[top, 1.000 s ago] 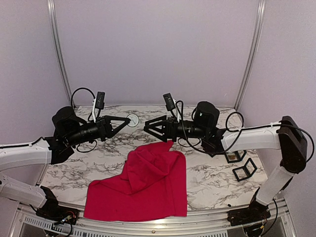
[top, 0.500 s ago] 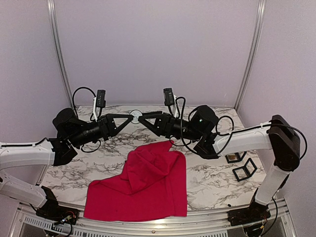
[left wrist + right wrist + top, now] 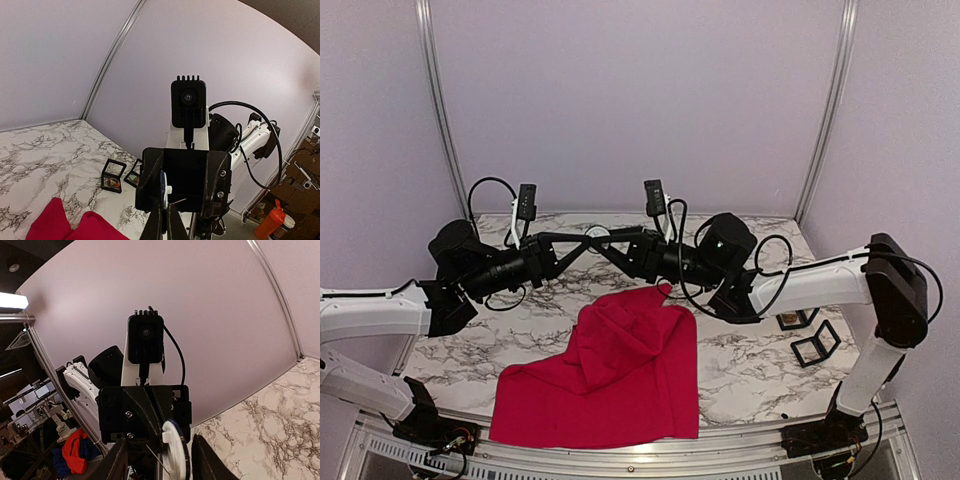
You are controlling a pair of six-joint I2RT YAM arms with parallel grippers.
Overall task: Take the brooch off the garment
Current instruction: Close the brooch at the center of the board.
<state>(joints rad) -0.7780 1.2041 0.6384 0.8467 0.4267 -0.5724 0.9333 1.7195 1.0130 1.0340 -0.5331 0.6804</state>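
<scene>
The black right gripper (image 3: 159, 452) is moving in closer than a second ago, jaws narrower yet apart around the small white disc brooch (image 3: 175, 447) pinched in the black left gripper (image 3: 162, 212). The bright red T-shirt (image 3: 610, 375) is lying unmoved below.

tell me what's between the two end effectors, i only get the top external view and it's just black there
Observer: The right wrist view shows a round white brooch with a dark blue rim, pinched by the shut left end effector.
Operator: has the right one got it
Observer: Not yet. The right end effector is open, its fingers standing either side of the disc with a gap showing.
Operator: is any cloth on it
Observer: None shows; its thin bare pin sticks out free, and the bright red T-shirt lies below on the marble table.
</scene>
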